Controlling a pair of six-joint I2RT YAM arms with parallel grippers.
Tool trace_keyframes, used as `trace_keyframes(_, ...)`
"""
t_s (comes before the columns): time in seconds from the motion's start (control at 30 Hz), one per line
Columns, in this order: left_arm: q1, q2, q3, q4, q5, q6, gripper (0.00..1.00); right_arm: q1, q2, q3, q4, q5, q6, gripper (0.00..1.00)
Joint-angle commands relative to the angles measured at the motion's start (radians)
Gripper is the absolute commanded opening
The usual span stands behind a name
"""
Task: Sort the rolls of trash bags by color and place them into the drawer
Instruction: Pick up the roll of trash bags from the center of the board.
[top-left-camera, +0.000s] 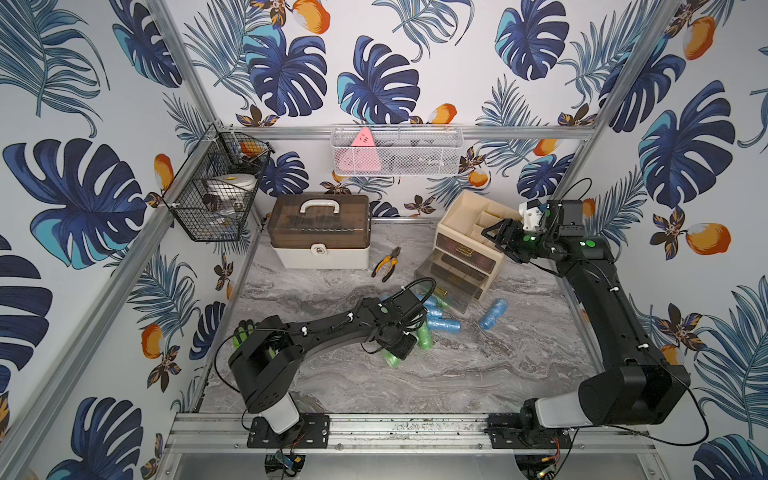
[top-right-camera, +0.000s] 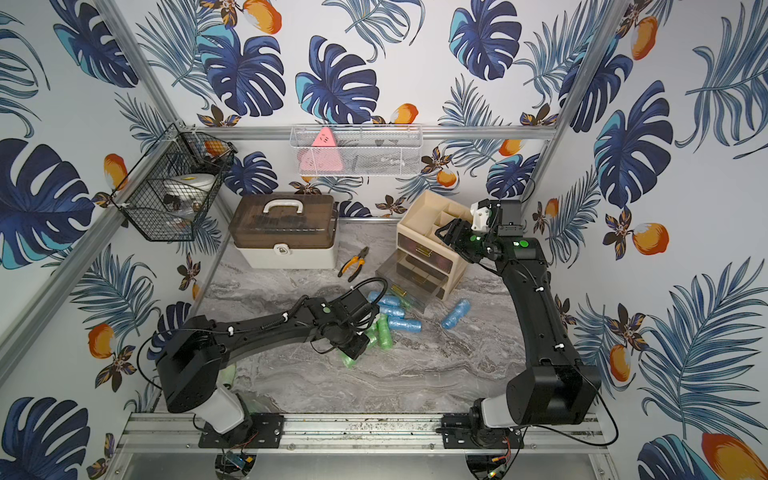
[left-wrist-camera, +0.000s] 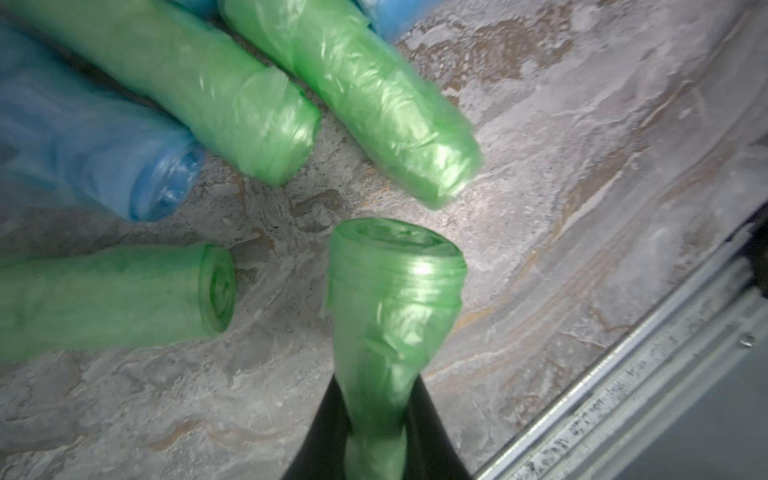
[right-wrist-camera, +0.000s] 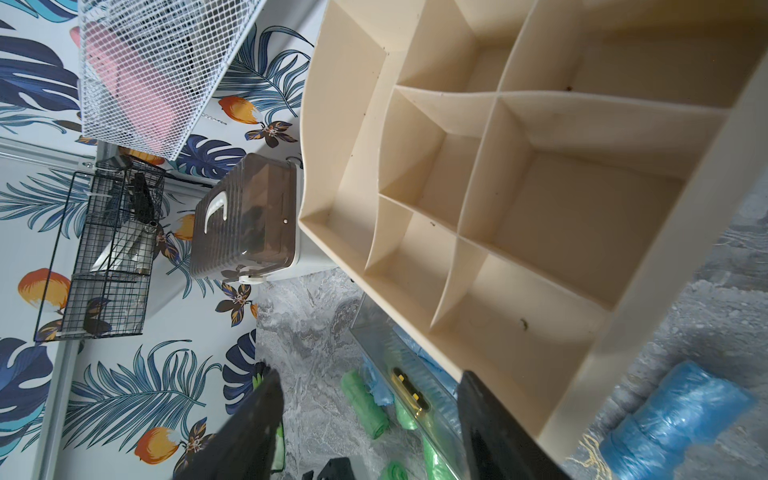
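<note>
Pinching a green roll (left-wrist-camera: 395, 291), L gripper (left-wrist-camera: 376, 419) sits below centre in both top views. R gripper (top-left-camera: 492, 235), jaws spread, hovers centre-right over beige drawer unit (top-left-camera: 459, 210).

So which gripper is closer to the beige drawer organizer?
Right. The right gripper hovers open over the top compartments of the beige drawer organizer. The left gripper is farther off, toward the robot, pinching a green roll.

I see a box (top-left-camera: 319, 232) with a brown lid at my table's (top-left-camera: 457, 374) far edge, and orange pliers (top-left-camera: 386, 264) lie near it.
</note>
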Motion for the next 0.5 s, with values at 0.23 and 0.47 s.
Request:
trace_keyframes(0.23, 0.001, -0.083, 0.162, -0.09, 0.123, -0.008, 0.16, -0.009, -0.03, -0.011, 0.03, -0.014, -0.017, 0.69)
trace_keyframes(0.47, 0.043, -0.06, 0.308, -0.089, 0.191, -0.001, 0.16, -0.042, -0.09, -0.072, 0.063, 0.009, 0.006, 0.69)
